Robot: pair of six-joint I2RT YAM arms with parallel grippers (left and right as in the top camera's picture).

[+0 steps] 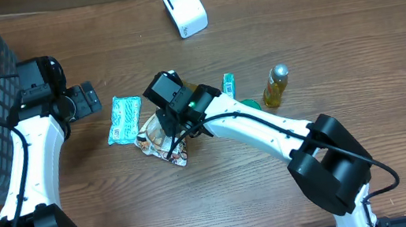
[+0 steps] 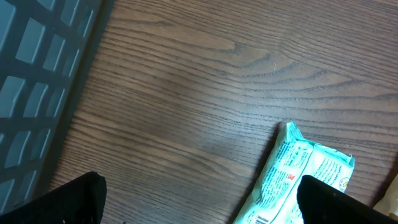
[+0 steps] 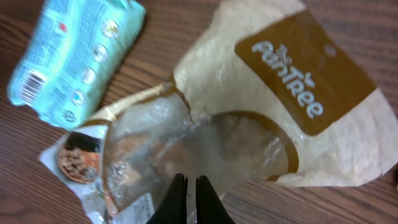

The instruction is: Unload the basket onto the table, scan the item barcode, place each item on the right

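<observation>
Snack bag, beige and brown with a clear window, lies mid-worktop, touching the teal packet on its left. Right claw sits over the window with its fingers pressed together; whether film is pinched cannot be told. Left claw stands wide, just left of the packet. White scanner sits far, well apart.

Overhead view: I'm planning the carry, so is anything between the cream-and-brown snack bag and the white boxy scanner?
Nothing visible: only wooden table lies between the cream-and-brown snack bag and the white boxy scanner; the teal packet sits aside.
</observation>
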